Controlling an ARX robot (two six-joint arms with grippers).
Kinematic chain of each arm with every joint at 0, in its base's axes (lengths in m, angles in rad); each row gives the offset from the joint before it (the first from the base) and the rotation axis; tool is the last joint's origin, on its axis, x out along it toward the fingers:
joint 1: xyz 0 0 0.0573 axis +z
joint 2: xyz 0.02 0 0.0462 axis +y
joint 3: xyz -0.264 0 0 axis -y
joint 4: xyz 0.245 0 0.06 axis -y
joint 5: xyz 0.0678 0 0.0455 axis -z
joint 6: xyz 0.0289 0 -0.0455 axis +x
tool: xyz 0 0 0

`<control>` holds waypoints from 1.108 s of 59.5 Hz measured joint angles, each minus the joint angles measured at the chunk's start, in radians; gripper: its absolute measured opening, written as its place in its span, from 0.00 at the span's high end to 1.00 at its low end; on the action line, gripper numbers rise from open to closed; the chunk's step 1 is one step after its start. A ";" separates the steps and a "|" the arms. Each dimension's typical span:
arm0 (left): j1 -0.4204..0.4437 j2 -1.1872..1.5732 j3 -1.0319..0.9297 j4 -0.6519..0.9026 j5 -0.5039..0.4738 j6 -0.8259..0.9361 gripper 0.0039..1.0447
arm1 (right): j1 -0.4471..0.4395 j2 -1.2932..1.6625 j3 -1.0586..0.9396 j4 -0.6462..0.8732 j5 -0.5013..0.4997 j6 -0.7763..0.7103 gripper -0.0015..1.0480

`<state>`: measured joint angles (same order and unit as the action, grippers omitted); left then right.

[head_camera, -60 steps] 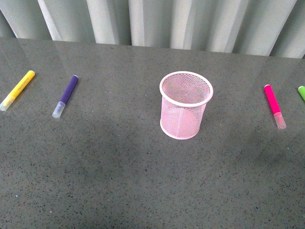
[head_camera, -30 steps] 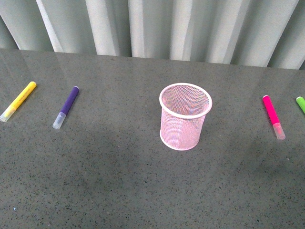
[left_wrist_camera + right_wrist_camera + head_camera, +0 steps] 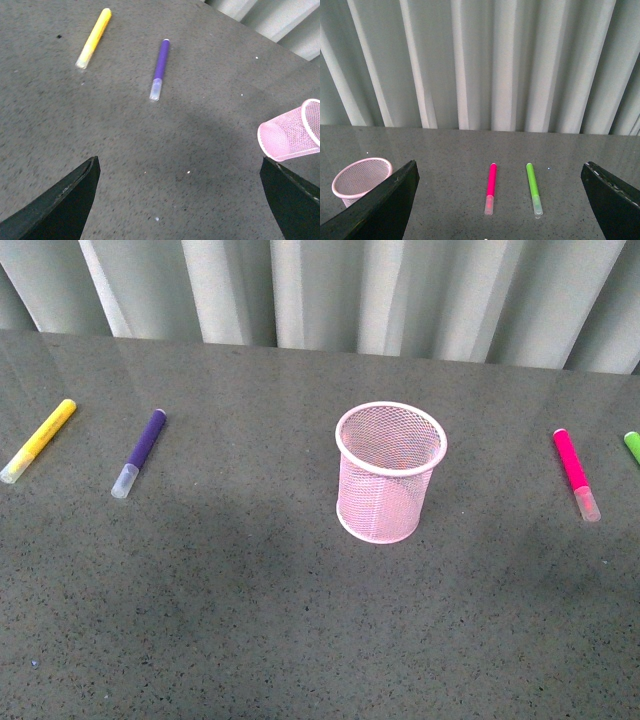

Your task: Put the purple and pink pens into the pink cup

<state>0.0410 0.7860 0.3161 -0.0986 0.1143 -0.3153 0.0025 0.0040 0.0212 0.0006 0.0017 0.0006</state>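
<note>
Neither arm appeared in the front view, so arm pose was read from the wrist cameras only. The left gripper (image 3: 178,161) was angled down toward the table (image 3: 300,640), its two dark fingers (image 3: 65,205) spread wide with nothing between them. The purple pen (image 3: 159,70) lay flat on the table ahead of this gripper, well apart from the fingertips, with its clear cap pointing back toward the gripper. The yellow marker (image 3: 93,37) lay further out on that pen's left, roughly parallel to it and apart from it. The pink cup (image 3: 389,473) stood upright and empty off to the left gripper's right, beyond its right-hand finger. The right gripper (image 3: 500,165) was held closer to level, facing the pleated curtain (image 3: 480,60) at the table's far edge. Its fingers (image 3: 610,200) were also spread wide and held nothing. The pink pen (image 3: 490,188) lay flat ahead of this gripper and between the lines of its two fingers, cap end nearest, clear of both fingertips. The green marker (image 3: 534,188) lay just to that pen's right, parallel and not touching. The cup stood to this gripper's left, so it sat between the two pens and well apart from each.
</note>
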 joint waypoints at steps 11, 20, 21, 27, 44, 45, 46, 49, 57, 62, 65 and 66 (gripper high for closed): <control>0.001 0.448 0.261 0.023 0.040 0.083 0.06 | 0.000 0.000 0.000 0.000 0.000 0.000 0.07; -0.031 0.729 0.454 0.029 0.104 0.183 0.06 | 0.000 0.000 0.000 0.000 0.000 0.000 0.07; -0.034 0.747 0.469 0.034 0.105 0.189 0.06 | 0.000 0.000 0.000 0.000 0.000 0.000 0.07; -0.050 0.828 0.535 0.058 0.117 0.244 0.06 | 0.000 0.000 0.000 0.000 0.000 0.000 0.07; -0.077 1.083 0.703 0.091 0.072 0.377 0.06 | 0.000 0.000 0.000 0.000 0.000 0.000 0.07; -0.079 1.092 0.709 0.092 0.068 0.380 0.06 | 0.000 0.000 0.000 0.000 0.000 0.000 0.07; -0.080 1.110 0.721 0.093 0.063 0.384 0.06 | 0.000 0.000 0.000 0.000 0.000 0.000 0.07; -0.082 1.144 0.746 0.094 0.060 0.387 0.06 | 0.000 0.000 0.000 0.000 0.000 0.000 0.07; -0.085 1.230 0.822 0.094 0.021 0.414 0.06 | 0.000 0.000 0.000 0.000 0.000 0.000 0.07; -0.087 1.259 0.855 0.092 -0.001 0.434 0.06 | 0.000 0.000 0.000 0.000 0.000 0.000 0.07; -0.087 1.275 0.877 0.086 -0.006 0.446 0.06 | 0.000 0.000 0.000 0.000 0.000 0.000 0.07; -0.087 1.281 0.886 0.082 -0.010 0.449 0.06 | 0.000 0.000 0.000 0.000 0.000 0.000 0.07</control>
<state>-0.0460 2.0666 1.2022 -0.0170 0.1047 0.1333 0.0025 0.0040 0.0212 0.0006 0.0017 0.0006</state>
